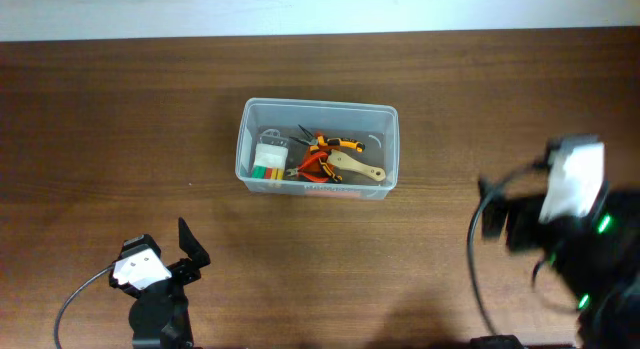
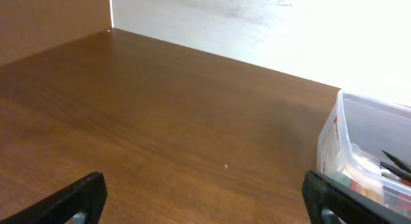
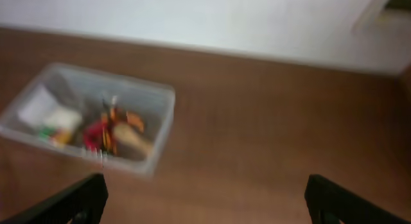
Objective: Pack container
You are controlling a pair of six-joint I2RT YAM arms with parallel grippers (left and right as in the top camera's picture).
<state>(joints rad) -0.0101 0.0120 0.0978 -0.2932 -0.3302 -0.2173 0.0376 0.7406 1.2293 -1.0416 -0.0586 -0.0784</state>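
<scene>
The clear plastic container (image 1: 318,149) stands on the brown table at mid-centre. Inside lie orange-and-black pliers (image 1: 330,144), a red-handled tool (image 1: 316,170), a wooden-handled tool (image 1: 358,168) and a white pack with coloured pieces (image 1: 269,159). The container also shows at the right edge of the left wrist view (image 2: 366,153) and, blurred, at the left of the right wrist view (image 3: 90,118). My left gripper (image 1: 190,251) (image 2: 205,201) is open and empty, low at the front left. My right gripper (image 1: 500,219) (image 3: 205,201) is open and empty, raised at the right and blurred.
The brown table (image 1: 120,119) ends at a white wall along the back (image 1: 300,9). Black cables (image 1: 480,279) trail from the right arm near the front right.
</scene>
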